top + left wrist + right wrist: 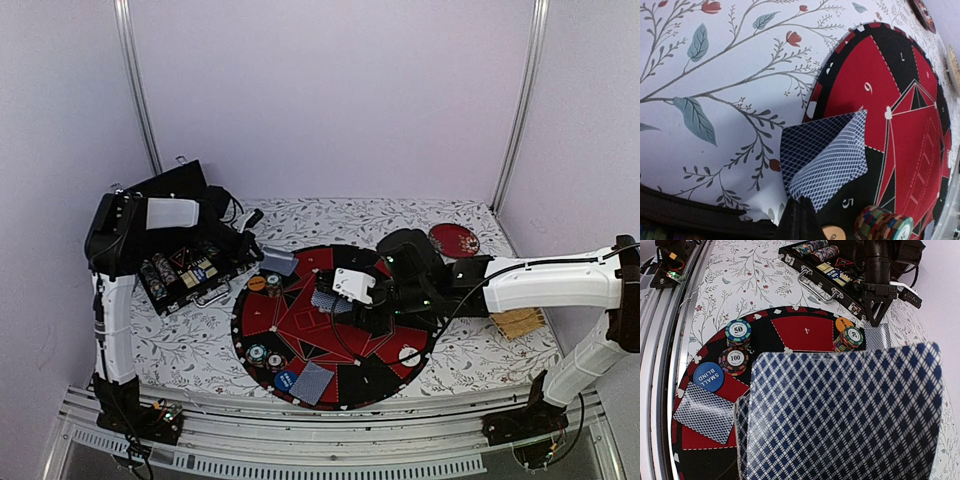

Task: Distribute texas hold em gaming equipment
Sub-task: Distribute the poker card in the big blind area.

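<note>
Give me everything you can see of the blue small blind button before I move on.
The small blind button is a flat round blue disc, plastic-looking, with SMALL BLIND in white capitals. It lies flat, lettering up, on the red-and-black round game mat near its edge, close beside the chip stack marked 100 and next to face-down cards. Nothing rests on it.

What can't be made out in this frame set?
- Right wrist: the held deck fills the view, hiding how the right gripper grips it.
- Left wrist: the chip stack is cut off by the bottom edge.
- Top view: the chip case contents are too small and dark to read.
</note>
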### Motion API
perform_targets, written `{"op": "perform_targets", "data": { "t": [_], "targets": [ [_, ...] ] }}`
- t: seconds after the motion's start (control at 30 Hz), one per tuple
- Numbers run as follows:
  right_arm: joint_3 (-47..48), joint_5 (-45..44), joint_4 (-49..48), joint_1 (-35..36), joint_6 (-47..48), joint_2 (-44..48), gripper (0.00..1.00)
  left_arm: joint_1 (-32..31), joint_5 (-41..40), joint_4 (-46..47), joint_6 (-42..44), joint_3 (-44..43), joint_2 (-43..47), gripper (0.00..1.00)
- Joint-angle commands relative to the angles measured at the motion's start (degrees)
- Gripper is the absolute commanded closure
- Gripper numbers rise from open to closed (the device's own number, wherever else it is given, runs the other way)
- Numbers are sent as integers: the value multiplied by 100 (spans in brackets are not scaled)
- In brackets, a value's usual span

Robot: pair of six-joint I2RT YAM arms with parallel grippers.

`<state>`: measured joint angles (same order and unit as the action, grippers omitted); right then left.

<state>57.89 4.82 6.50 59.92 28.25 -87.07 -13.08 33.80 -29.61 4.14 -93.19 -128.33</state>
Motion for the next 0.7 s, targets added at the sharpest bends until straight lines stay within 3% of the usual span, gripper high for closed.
{"op": "perform_targets", "data": {
  "t": [0.0,0.67],
  "targets": [
    [-54,53,-7,-25,-48,11,48,-168,-583,-155,259,-292,-204,100],
    [-50,80,0,-24,-74,-52,48,-578,-2294,-494,725,-1039,-564,100]
  ]
}}
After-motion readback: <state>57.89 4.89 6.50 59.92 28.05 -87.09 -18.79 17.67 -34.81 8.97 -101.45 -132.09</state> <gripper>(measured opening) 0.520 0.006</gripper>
